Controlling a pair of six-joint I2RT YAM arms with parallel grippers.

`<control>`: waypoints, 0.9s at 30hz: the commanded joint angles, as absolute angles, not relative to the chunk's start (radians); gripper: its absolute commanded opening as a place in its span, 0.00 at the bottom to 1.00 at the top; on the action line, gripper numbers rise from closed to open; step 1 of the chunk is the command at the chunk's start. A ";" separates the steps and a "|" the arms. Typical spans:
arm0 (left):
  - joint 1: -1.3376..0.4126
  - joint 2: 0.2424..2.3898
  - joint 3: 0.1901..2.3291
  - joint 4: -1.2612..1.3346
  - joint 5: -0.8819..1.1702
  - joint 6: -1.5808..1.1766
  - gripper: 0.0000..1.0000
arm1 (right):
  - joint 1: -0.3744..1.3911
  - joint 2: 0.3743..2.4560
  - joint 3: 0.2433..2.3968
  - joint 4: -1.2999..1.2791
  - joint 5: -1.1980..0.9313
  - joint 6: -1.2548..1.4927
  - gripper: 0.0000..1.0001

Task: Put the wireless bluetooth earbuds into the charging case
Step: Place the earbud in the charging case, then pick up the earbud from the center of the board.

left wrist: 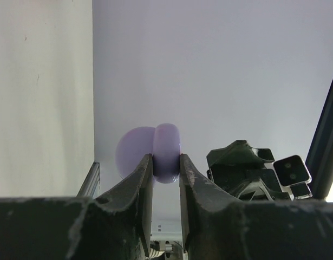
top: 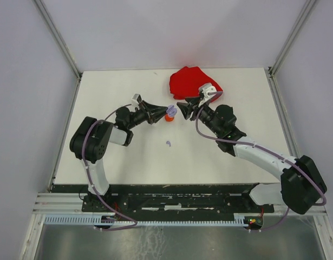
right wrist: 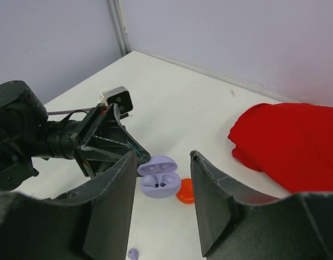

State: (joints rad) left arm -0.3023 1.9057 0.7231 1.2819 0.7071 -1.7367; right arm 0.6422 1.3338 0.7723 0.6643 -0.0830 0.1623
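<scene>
A: Left hand (left wrist: 166,161)?

B: Clenched on the lilac case (right wrist: 160,179). The pads pinch one half of it edge-on and the lid is swung open. It's held off the counter (top: 128,157), centre of the top view.

A: Right hand (right wrist: 162,158)?

B: Released. The fingers stand apart with nothing between them, tips just short of the case's open side.

A: Earbuds?

B: One lilac earbud (right wrist: 132,253) lies loose on the counter at the bottom edge of the right wrist view, well apart from the case. Whether the case's wells hold any is too small to tell.

A: Risks from here?

B: Three, by my reckoning.
- The grip is narrow and on a smooth, rounded shell. A nudge from the right fingers could twist the case in the pads or pop it out.
- If a bud sits only half in its well, any tilt of the open case could spill it.
- The loose bud is tiny and lies flat. A pinch may skid it away, or lift it stem-wrong for the well.

A: Clutter?

B: An orange-red round piece (right wrist: 185,191) sits on the counter just under the case, and there's a red cloth (right wrist: 296,138) at right. A dropped bud could roll into the cloth's folds and be hard to find.

A: Arms?

B: The hands are nearly tip to tip. Reaching down for the bud, the right may clip the left.
</scene>
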 commanded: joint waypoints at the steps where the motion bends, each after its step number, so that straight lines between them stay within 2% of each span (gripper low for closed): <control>1: -0.254 1.910 0.724 1.418 0.681 -1.801 0.03 | 0.635 1.271 0.904 0.308 0.005 0.129 0.53; 4: -0.211 1.891 0.707 1.427 0.683 -1.804 0.03 | 0.635 1.317 1.019 0.011 0.000 0.100 0.54; 8: -0.158 1.851 0.675 1.420 0.689 -1.797 0.03 | 0.635 1.413 1.097 -0.173 -0.078 0.075 0.55; 13: -0.100 1.804 0.627 1.416 0.707 -1.795 0.03 | 0.660 1.537 1.163 -0.271 -0.151 0.088 0.55; 19: -0.046 1.752 0.581 1.409 0.735 -1.793 0.03 | 0.774 1.651 1.214 -0.310 -0.011 0.047 0.58; 27: 0.000 1.700 0.548 1.392 0.754 -1.790 0.03 | 0.840 1.809 1.321 -0.370 0.053 0.046 0.59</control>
State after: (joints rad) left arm -0.0154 1.7481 0.5617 1.3415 0.7197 -1.7687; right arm 0.8326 1.7626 1.2358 -0.3367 -0.0067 0.0513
